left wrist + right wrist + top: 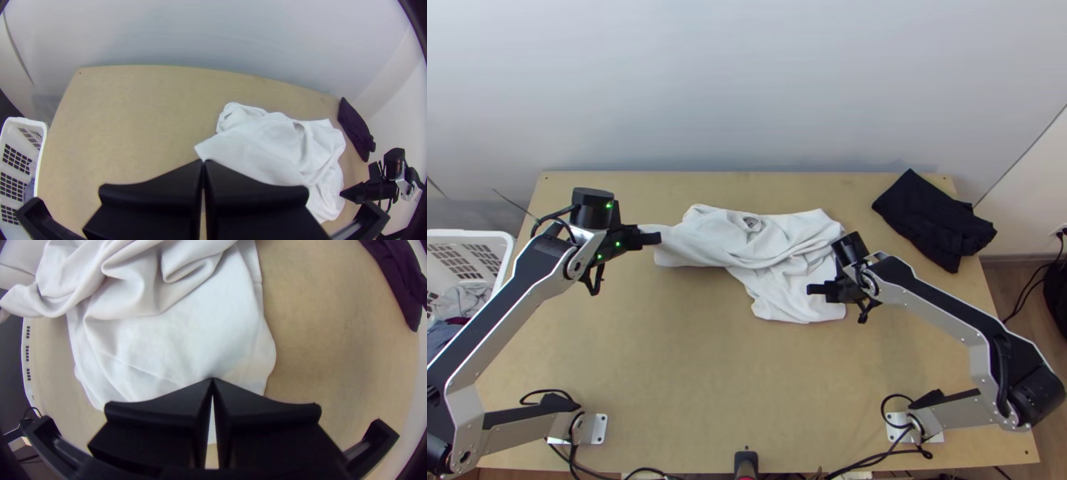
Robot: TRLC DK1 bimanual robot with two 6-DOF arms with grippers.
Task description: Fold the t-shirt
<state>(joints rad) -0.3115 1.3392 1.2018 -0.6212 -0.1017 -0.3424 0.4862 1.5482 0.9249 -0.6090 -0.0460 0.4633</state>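
White t-shirt [787, 240] lies bunched on counter [667, 360]. Left tool [657, 238] closed, gripping one end; right tool [813, 289] closed over cloth, cannot tell whether holding any.

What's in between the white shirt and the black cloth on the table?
Just bare wooden table! The top view shows nothing lying in the gap between the white shirt and the black cloth.

Top view: t-shirt [787, 292] partly hidden beneath right gripper [816, 289], 4 o'clock. Basket [509, 240] cut off, 9 o'clock. Left arm [463, 408] cropped, 8 o'clock. Dark object [1057, 292] cropped, 3 o'clock; identity unclear.
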